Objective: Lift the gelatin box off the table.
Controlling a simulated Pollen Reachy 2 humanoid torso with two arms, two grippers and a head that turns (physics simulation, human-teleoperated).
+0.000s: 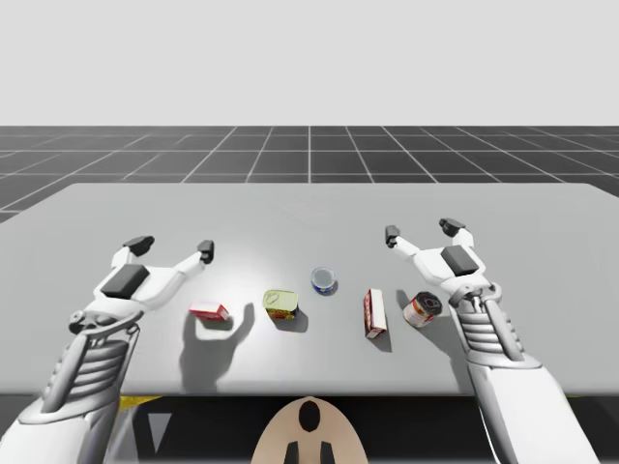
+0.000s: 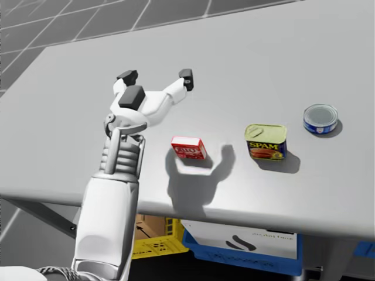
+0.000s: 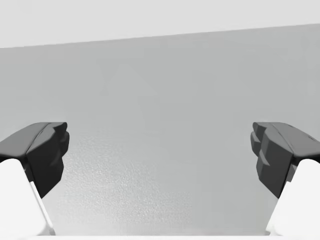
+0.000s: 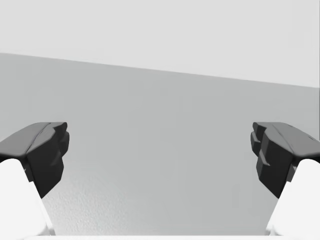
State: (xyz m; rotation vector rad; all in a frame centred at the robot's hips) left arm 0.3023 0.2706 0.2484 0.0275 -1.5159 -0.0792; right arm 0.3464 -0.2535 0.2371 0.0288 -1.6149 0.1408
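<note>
Nothing is done yet: the small red box [image 1: 209,311] stands on a narrow side on the worktop [image 1: 309,208], near its front edge, and nothing is touching it. My left claw [image 1: 172,246] hangs above the surface, further back than the box and a little to its outside, spread wide and carrying nothing. The left wrist view has bare grey worktop between its fingers [image 3: 47,150], so it isn't lined up on the box. My right claw [image 1: 422,230] hovers on the other side, just as wide and just as empty, well apart from the red box. Between the two arms sit a yellow and blue tin [image 1: 280,304], a round blue can [image 1: 324,280], an upright red and white box [image 1: 375,313] and a red can [image 1: 422,308] standing upright. I'd say the whole job is ahead: bring the left claw onto the box, close, then raise it.
</note>
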